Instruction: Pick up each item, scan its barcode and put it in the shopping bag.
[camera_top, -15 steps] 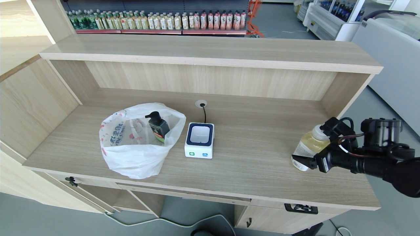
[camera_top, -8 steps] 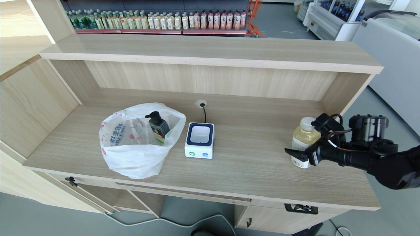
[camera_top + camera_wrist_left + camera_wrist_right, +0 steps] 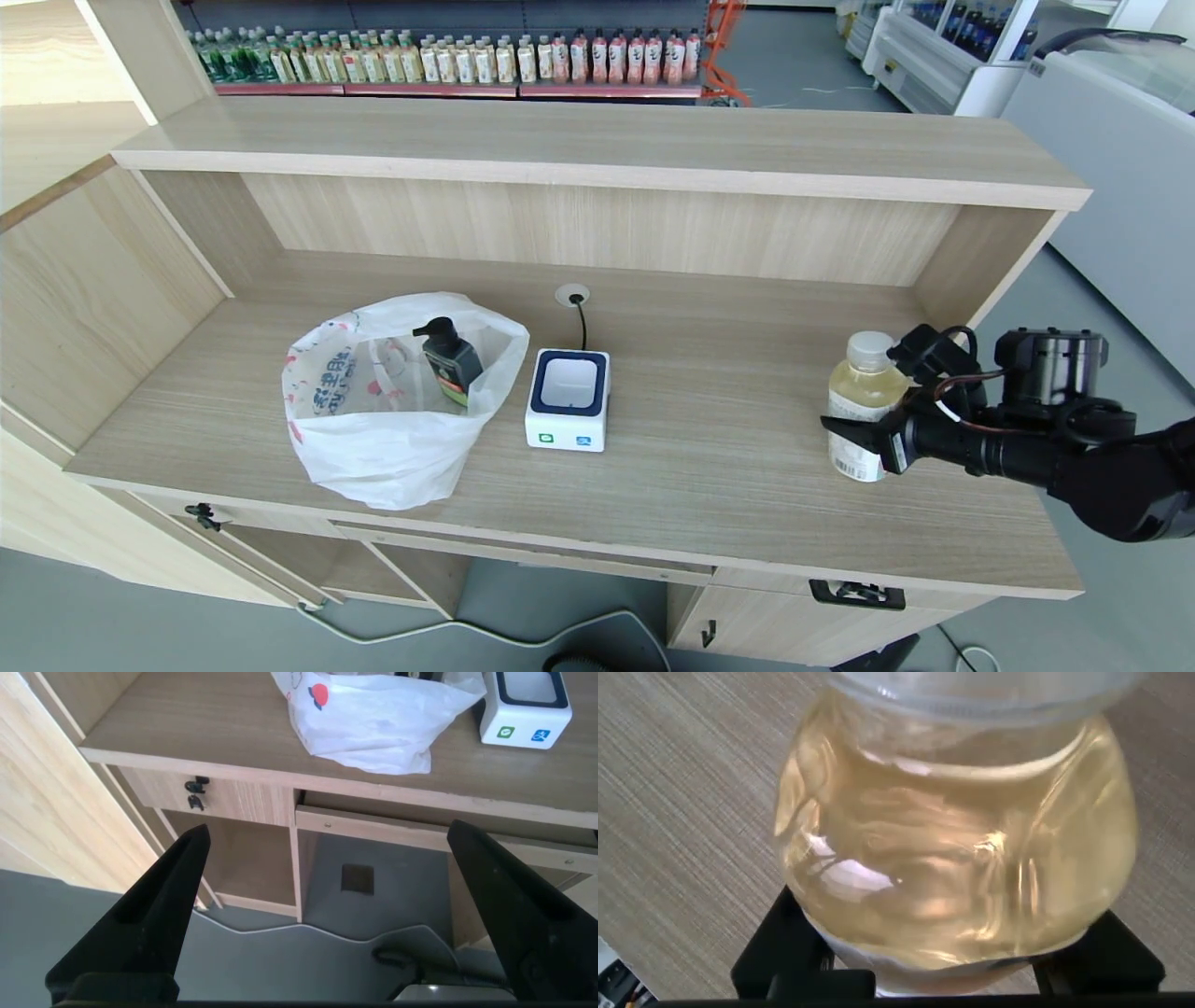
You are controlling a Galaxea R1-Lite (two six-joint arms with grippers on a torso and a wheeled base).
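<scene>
There was one shopping bag (image 3: 392, 439), one dark pump bottle (image 3: 451, 362), one scanner (image 3: 568, 399) and one drink bottle (image 3: 864, 401) on a single counter (image 3: 709, 476). Grippers numbered two: the left gripper (image 3: 327, 845) and the right gripper (image 3: 873, 425). The shelf bottles (image 3: 448, 58) behind were too small to count.

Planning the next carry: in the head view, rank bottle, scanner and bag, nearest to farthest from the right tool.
1. bottle: held in the right tool, at the right end of the counter.
2. scanner: mid-counter, to the robot's left of the bottle.
3. bag: farther left, just past the scanner.
</scene>
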